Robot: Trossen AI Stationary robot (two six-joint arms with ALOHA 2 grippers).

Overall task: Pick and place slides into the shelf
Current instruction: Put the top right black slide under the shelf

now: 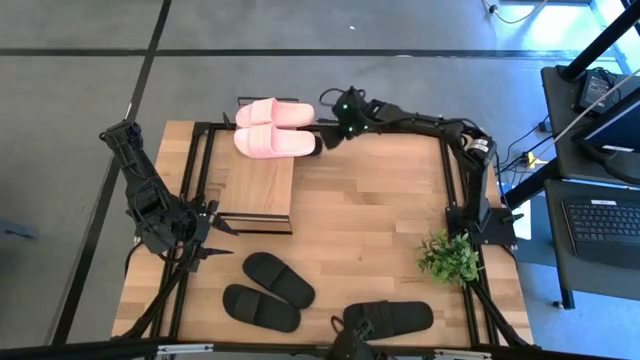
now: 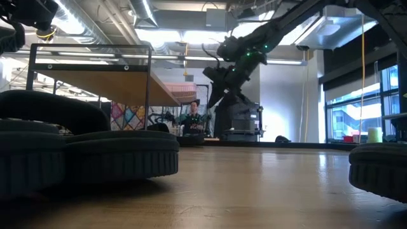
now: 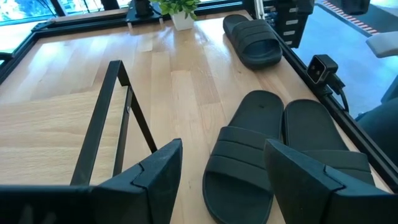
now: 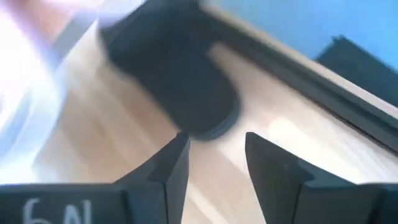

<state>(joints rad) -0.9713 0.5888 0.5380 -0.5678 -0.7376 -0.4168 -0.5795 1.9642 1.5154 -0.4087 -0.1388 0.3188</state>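
Note:
Two pink slides (image 1: pixel 272 128) lie side by side on the far end of the shelf (image 1: pixel 256 185), whose light-wood top sits on a black frame. My right gripper (image 1: pixel 326 134) hangs open just right of them, with nothing between its fingers. In the right wrist view a blurred black slide (image 4: pixel 174 74) lies on the wood beyond the fingertips. Two black slides (image 1: pixel 270 292) and a third (image 1: pixel 392 318) lie flat near the table's near edge. My left gripper (image 1: pixel 215 237) waits open at the shelf's near end, above the table.
A small potted plant (image 1: pixel 450 258) stands near the table's right edge. A black metal frame (image 1: pixel 455 180) runs round the table. The low camera (image 3: pixel 323 68) sits at the near edge. Bare wood lies between the shelf and the plant.

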